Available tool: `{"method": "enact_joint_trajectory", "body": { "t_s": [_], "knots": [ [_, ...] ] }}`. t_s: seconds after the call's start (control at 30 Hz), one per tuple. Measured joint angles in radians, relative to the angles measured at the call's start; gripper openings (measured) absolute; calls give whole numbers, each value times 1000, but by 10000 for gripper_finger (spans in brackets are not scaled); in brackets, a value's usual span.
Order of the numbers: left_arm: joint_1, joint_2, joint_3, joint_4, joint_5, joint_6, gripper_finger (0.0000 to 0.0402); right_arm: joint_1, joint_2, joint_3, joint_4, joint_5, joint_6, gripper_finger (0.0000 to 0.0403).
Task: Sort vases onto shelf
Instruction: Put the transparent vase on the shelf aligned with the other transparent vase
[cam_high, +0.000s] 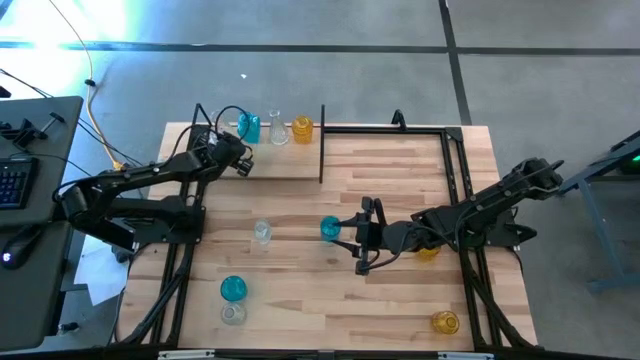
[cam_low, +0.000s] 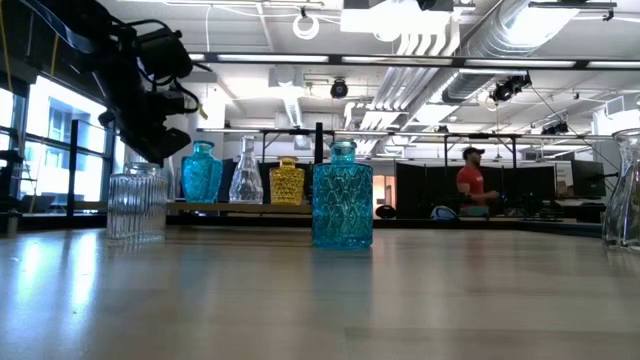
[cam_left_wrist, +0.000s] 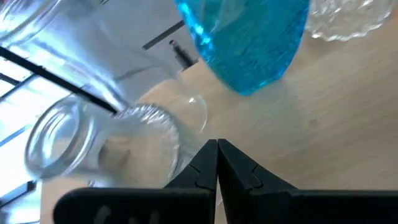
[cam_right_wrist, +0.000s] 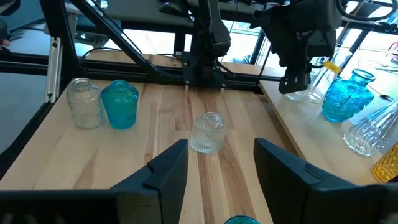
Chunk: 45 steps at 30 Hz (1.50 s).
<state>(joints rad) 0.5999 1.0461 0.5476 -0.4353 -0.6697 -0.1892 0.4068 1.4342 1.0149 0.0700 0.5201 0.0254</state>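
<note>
The shelf (cam_high: 275, 165) stands at the table's far left. On it stand a teal vase (cam_high: 248, 126), a clear vase (cam_high: 278, 130) and an amber vase (cam_high: 302, 128). My left gripper (cam_high: 243, 162) hovers over the shelf's near part, shut, with nothing between its fingers (cam_left_wrist: 217, 155). Another clear vase (cam_left_wrist: 93, 146) stands close beside them. My right gripper (cam_high: 360, 238) is open at mid-table. A teal vase (cam_high: 330, 228) stands on its base just ahead of the right gripper's fingertips, its rim (cam_right_wrist: 239, 219) showing low between them. My left gripper's shut fingers (cam_left_wrist: 193, 171) stand right beside the clear vase's ribbed body (cam_left_wrist: 146, 134). Whether they touch it, I cannot tell.
On the table stand a ribbed clear vase (cam_high: 262, 232), a teal vase (cam_high: 233, 288) with a clear one (cam_high: 233, 313) near the front left, an amber vase (cam_high: 445, 322) at the front right and another amber vase (cam_high: 428, 252) under the right arm. Black frame rails (cam_high: 455, 170) run along the right side.
</note>
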Motion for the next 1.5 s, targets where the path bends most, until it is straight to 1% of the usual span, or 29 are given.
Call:
{"method": "enact_joint_trajectory", "body": {
  "t_s": [0.17,0.3,0.37,0.47,0.63,0.7,0.77,0.87,1.03,1.23,1.5],
  "knots": [
    [15,0,0,43,51,30,1,0,0,0,0,0,0,169],
    [-18,-26,3,28,127,33,0,0,0,0,-1,0,0,169],
    [-45,-35,32,-53,147,9,0,0,0,0,-1,0,0,169],
    [-78,-37,97,-199,143,-40,0,0,0,0,-1,0,-3,169],
    [-97,-27,178,-399,144,-141,0,0,0,0,-1,0,-4,169],
    [-89,-14,189,-464,127,-160,0,0,0,0,-1,0,-4,169],
    [-79,4,192,-493,108,-174,0,0,0,0,-1,-1,-4,169],
    [-63,38,192,-491,89,-176,0,0,0,0,-1,-1,-4,169],
    [-51,107,192,-488,-4,-184,0,0,0,0,-1,-1,-4,169],
    [-35,172,192,-485,-42,-185,0,0,0,0,-1,-1,-7,169],
    [-34,189,192,-459,-80,-176,0,0,0,0,-1,-8,-7,169]
  ]
}}
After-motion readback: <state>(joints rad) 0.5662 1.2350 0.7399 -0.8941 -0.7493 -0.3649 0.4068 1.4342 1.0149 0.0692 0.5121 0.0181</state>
